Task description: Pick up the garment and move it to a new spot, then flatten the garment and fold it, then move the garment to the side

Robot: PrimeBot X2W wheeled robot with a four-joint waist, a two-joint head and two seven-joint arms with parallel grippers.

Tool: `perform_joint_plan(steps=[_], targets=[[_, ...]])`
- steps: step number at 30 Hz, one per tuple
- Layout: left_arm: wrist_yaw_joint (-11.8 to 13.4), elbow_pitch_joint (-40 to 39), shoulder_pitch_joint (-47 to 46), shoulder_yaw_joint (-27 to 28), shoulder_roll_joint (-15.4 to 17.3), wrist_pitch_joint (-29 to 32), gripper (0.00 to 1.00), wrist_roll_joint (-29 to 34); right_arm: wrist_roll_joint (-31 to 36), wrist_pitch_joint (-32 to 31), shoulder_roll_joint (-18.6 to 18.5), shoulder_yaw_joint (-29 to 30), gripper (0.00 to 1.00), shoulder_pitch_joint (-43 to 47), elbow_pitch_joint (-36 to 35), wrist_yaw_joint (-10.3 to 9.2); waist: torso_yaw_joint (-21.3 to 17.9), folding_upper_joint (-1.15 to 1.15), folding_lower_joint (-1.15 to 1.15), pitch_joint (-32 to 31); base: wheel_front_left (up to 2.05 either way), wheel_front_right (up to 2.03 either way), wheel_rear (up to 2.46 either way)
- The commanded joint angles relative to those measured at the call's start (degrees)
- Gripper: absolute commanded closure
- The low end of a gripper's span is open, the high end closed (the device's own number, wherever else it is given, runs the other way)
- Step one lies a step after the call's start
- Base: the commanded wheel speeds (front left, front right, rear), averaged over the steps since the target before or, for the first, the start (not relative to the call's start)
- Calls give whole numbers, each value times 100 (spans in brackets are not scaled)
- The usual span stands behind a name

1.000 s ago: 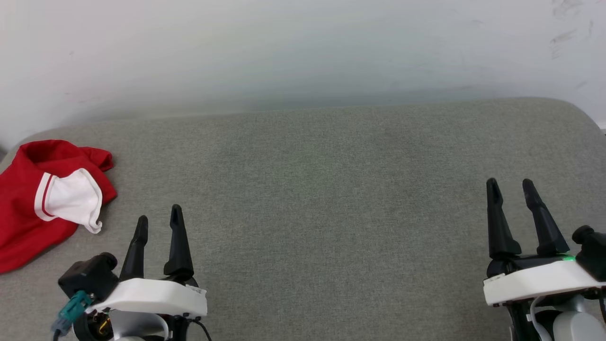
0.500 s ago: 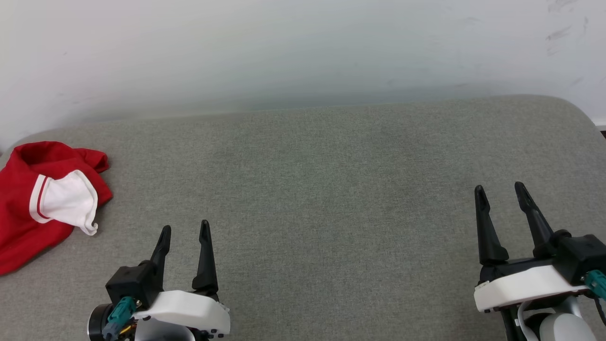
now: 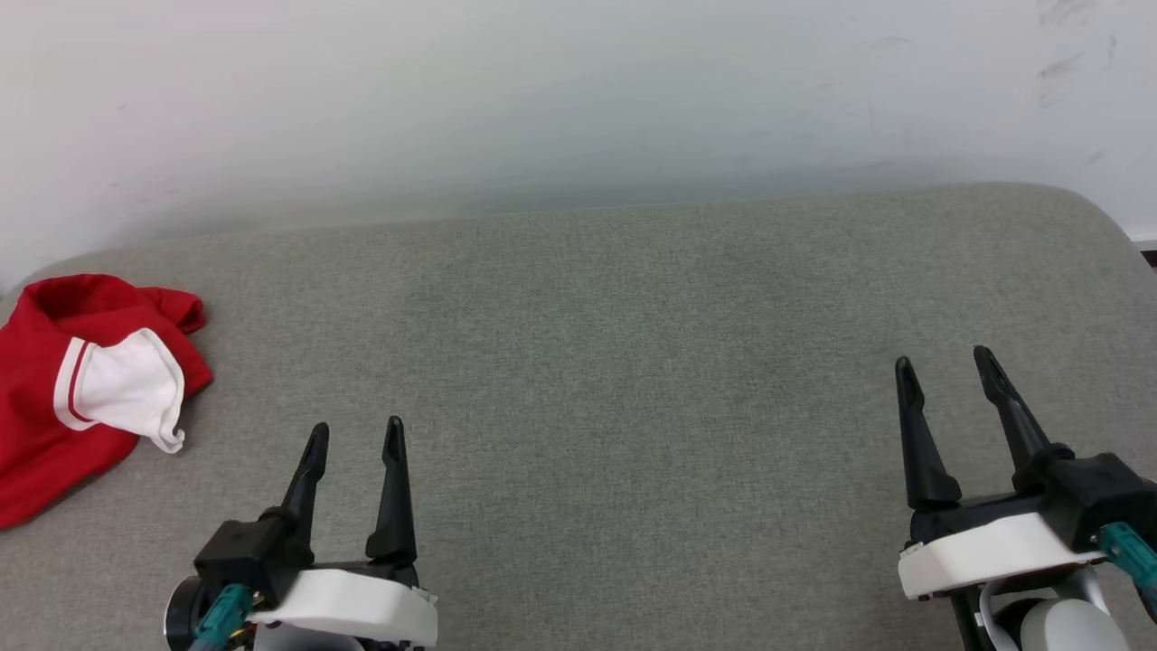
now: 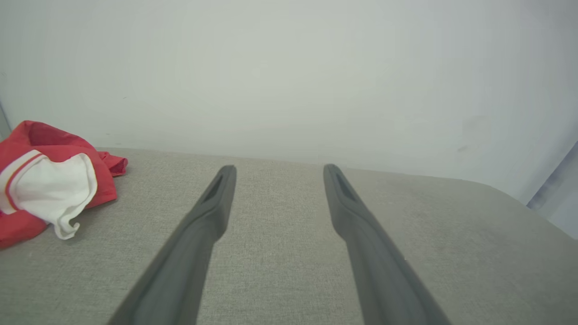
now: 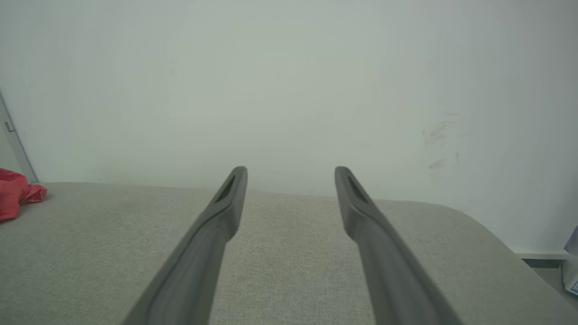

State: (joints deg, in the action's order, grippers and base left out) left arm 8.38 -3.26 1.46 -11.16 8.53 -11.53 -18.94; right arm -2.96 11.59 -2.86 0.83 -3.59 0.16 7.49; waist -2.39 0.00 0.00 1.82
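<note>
The garment (image 3: 54,398) lies crumpled at the far left of the grey fabric surface (image 3: 615,362), red with a white sleeve and red-striped trim on top. It also appears at the left of the left wrist view (image 4: 45,185) and as a red edge in the right wrist view (image 5: 16,192). My left gripper (image 3: 355,432) hovers open low in the head view, to the right of the garment and apart from it; its fingers (image 4: 212,212) hold nothing. My right gripper (image 3: 943,362) stands open at the lower right, with bare fingers (image 5: 226,207).
A pale wall (image 3: 578,99) rises directly behind the grey surface. The surface's rounded right corner (image 3: 1112,226) drops off at the far right, with a strip of floor and a small object (image 5: 571,266) beyond it.
My left gripper has moved right and back, away from the garment, and its wrist has turned. The right gripper drew slightly left and lower. The garment stayed put.
</note>
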Motion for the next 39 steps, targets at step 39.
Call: perform_joint_plan(steps=[39], targets=[[-1487,354,340,1100,-566,-376,0,822,-123,364,-1,-188,0,24,426,-1,-52,0,0,-5,0,0,0]])
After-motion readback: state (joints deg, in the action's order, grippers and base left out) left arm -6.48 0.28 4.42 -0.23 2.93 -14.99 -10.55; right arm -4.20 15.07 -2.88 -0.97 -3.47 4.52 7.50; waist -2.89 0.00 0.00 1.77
